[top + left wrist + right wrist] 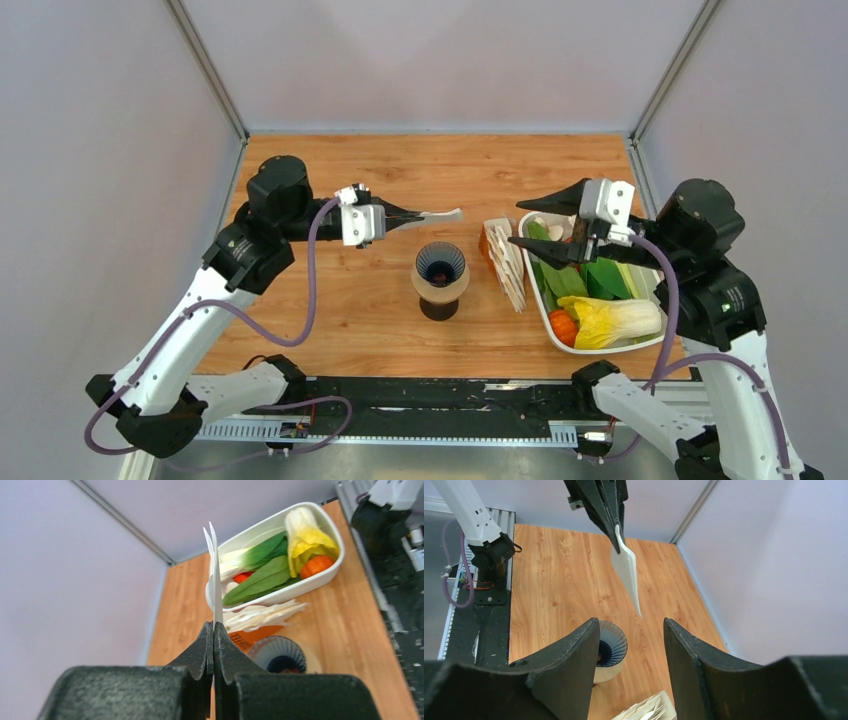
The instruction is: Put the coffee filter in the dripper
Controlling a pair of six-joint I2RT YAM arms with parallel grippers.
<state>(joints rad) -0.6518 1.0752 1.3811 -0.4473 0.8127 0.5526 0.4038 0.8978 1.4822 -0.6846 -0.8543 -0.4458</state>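
Note:
My left gripper (415, 214) is shut on the coffee filter (442, 214), a thin white paper held edge-on above the table, behind the dripper. The dripper (440, 266), a navy ribbed cone, stands mouth up in a tan ring at the table's middle. In the left wrist view the filter (215, 570) rises from the shut jaws (213, 628), with the dripper (278, 653) below right. My right gripper (517, 222) is open and empty, right of the filter. In the right wrist view the filter (626, 567) hangs from the left gripper above my open gripper (630, 625) and the dripper (612, 647).
An upright stack of white filters (505, 262) with orange edging stands right of the dripper. A white tray (533, 290) of toy vegetables sits at the right edge, under the right arm. The tan ring (440, 290) rests on a dark vessel.

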